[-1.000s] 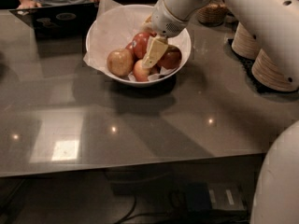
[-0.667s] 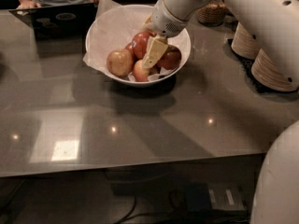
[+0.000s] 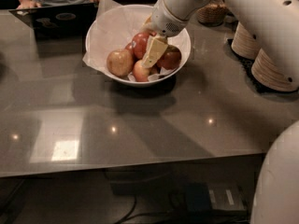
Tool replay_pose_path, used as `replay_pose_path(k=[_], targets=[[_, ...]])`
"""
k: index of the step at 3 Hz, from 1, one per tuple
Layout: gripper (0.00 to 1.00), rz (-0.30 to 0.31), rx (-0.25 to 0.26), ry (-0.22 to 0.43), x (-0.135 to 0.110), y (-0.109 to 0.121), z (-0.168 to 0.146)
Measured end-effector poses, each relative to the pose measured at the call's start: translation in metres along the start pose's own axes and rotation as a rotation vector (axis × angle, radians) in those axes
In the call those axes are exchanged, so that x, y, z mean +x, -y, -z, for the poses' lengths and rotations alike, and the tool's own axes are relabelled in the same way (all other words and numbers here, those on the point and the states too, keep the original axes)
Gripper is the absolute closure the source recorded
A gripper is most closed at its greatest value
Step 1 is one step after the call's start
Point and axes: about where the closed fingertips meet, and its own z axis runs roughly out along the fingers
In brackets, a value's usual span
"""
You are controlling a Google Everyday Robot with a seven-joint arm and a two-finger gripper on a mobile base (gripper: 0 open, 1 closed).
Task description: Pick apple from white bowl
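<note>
One gripper (image 3: 154, 54) is noted low inside the white bowl (image 3: 140, 81), upper centre of frame, on the tabletop (image 3: 140, 129); the apple (image 3: 140, 43) is seen just beside it toward the frame's left, apparently touching. Whether the gripper is spread or closed cannot be told

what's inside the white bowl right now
White paper lines the white bowl. On it: a yellowish-brown apple, the red apple, other apples, and the gripper down among them. What lies beneath gripper and fruit is covered.

One gripper (image 3: 150, 59) over one bowl (image 3: 186, 45) holding at least four apples (image 3: 120, 62); two plate stacks (image 3: 275, 73) right, one laptop (image 3: 56, 16) far left.
</note>
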Motion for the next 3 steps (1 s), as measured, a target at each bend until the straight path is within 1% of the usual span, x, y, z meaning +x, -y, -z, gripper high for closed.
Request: replay_pose_path(k=[1,2,3], targets=[[1.00,0.000,0.000,0.000,0.000,0.000,0.000],[1.00,0.001,0.000,0.001,-0.003,0.001,0.004],[1.00,0.069,0.014,0.021,-0.029,-0.003,0.025]])
